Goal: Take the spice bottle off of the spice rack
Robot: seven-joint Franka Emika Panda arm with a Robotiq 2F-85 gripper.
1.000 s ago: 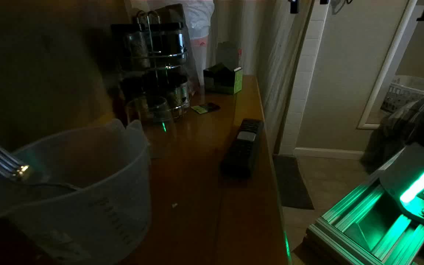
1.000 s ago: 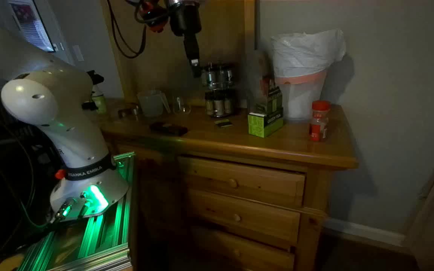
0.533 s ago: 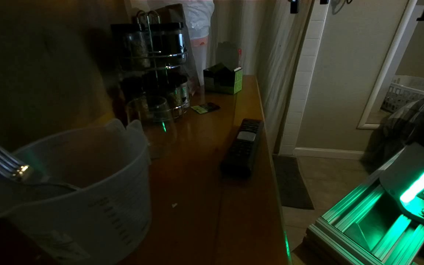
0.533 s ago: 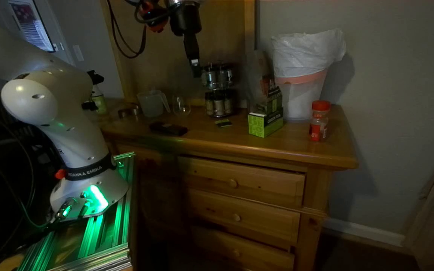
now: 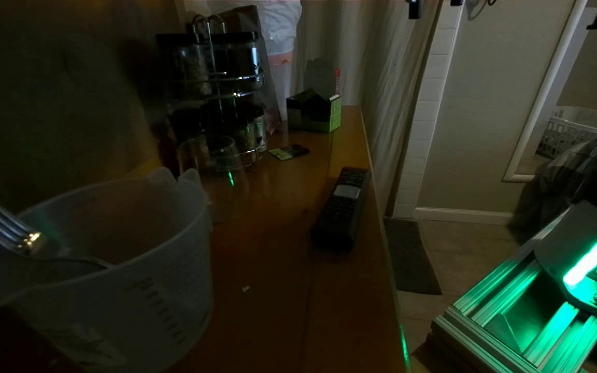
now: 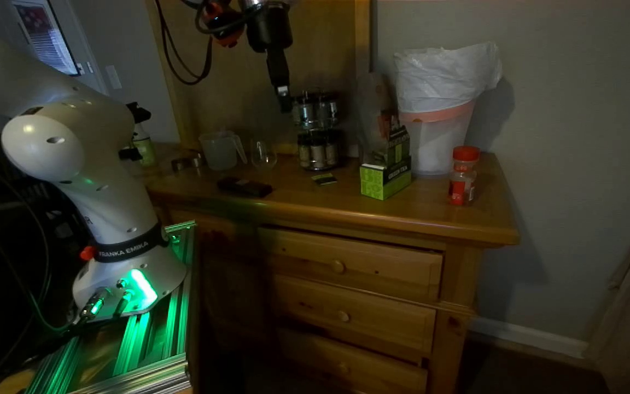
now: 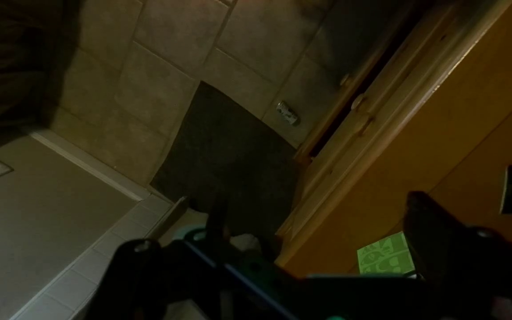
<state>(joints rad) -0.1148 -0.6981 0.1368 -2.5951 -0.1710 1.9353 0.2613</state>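
In my judgement, the task is at its beginning. In both exterior views, the spice bottles (image 6: 306,113) stand upright on two levels of the spice rack (image 5: 236,95). Which of them is the wanted one, I cannot tell; it is also too dark to know whether every place of the rack is filled. The end effector (image 6: 284,104) seems to hang above the front edge of the surface (image 6: 342,200), apart from the rack. In the wrist view, its fingers (image 7: 427,218) are wide from each other, and no bottle shows between them. So the approach, the grasp and the lifting out are, I think, all left to do.
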